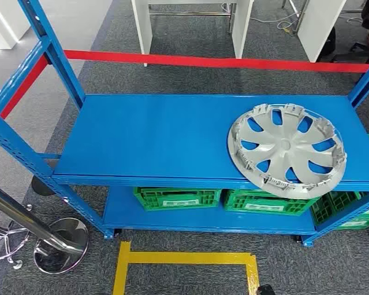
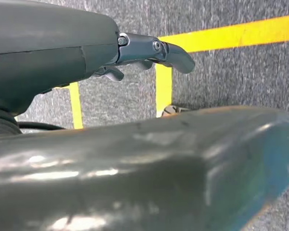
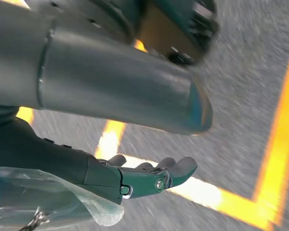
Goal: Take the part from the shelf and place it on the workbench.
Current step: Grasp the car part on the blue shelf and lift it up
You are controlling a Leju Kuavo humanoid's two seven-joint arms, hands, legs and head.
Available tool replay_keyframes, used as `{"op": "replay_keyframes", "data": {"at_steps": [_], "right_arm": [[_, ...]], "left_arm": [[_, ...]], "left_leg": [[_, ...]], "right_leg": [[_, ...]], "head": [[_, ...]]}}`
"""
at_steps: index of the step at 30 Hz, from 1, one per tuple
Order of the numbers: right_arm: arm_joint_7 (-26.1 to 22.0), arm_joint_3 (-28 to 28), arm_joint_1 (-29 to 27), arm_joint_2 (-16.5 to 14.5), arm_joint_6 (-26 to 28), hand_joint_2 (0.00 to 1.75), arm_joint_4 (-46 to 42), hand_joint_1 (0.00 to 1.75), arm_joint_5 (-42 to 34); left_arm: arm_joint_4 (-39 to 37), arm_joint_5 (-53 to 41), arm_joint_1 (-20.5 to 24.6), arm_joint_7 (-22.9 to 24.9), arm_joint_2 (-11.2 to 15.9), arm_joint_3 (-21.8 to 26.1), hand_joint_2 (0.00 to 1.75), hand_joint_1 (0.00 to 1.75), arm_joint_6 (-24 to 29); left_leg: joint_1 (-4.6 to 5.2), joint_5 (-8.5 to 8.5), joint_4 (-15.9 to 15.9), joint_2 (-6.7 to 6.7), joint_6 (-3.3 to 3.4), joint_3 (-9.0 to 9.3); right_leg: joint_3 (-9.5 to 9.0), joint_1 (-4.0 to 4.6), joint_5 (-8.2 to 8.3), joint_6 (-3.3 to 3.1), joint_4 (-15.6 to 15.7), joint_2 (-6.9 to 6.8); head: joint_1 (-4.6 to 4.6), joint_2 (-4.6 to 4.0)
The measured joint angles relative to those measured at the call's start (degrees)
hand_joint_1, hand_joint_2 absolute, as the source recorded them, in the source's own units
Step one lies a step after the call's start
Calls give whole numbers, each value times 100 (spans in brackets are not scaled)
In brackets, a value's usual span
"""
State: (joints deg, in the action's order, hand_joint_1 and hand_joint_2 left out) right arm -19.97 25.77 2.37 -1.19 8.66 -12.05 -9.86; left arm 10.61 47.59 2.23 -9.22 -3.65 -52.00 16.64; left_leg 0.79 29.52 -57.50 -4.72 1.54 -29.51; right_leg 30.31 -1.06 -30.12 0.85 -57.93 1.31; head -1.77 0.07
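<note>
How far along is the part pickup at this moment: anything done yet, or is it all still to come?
Nothing looks done. The silver wheel cover lies on the blue shelf, its near edge overhanging the front. Both hands hang over grey carpet with yellow floor tape: the left hand and right hand hold nothing, fingers extended. Reaching, grasping, lifting and carrying to the workbench all remain.

Right hand hanging over a taped floor

The right hand point(image 3: 136, 180) holds nothing, its dark fingers point(image 3: 179, 168) stretched out and apart above grey carpet point(image 3: 241, 86); yellow floor tape point(image 3: 281, 144) runs down the right of the frame and meets another strip at the lower right. The picture is blurred.
</note>
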Motion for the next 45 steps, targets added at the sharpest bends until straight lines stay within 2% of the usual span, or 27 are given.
{"op": "replay_keyframes", "data": {"at_steps": [4,7,10,13,22,26,33,45], "right_arm": [[48,253,78,-25,459,0,-428,0,471],[359,414,17,43,811,0,-1264,0,1057],[722,462,-125,169,800,0,-2296,0,1522],[807,461,-237,238,746,0,-2921,0,1714],[670,449,-432,307,706,0,-3682,0,1967],[651,445,-543,335,700,175,-4121,0,2246],[661,447,-653,415,700,175,-4810,0,2426],[661,448,-722,471,701,175,-5058,0,2431]], "left_arm": [[-34,-24,2,38,16,-51,0,0,164],[-74,-71,3,87,71,-126,0,0,266],[-110,-80,6,90,138,-199,0,0,275],[-135,-80,6,90,184,-249,0,0,275],[-164,-54,9,76,229,-305,0,0,281],[-174,38,11,32,248,-310,0,0,238],[-180,118,18,-30,269,-310,0,0,173],[-182,126,19,-33,273,-310,0,0,168]], "left_leg": [[0,-1,0,1,0,2],[-1,-1,-1,1,0,2],[-1,-1,-1,1,1,2],[-1,-1,-1,2,1,1],[1,0,-2,3,2,-1],[1,0,-2,3,1,0],[1,0,-2,4,1,0],[1,0,-3,4,2,0]], "right_leg": [[-1,0,0,0,0,1],[0,1,0,0,-1,1],[2,1,0,0,-1,2],[2,0,0,0,0,3],[1,-1,0,1,2,5],[1,-1,0,1,2,5],[1,0,0,1,2,6],[0,-1,0,1,2,6]], "head": [[-1,0],[-1,0],[-1,0],[-1,0],[0,0],[0,0],[1,0],[0,0]]}}
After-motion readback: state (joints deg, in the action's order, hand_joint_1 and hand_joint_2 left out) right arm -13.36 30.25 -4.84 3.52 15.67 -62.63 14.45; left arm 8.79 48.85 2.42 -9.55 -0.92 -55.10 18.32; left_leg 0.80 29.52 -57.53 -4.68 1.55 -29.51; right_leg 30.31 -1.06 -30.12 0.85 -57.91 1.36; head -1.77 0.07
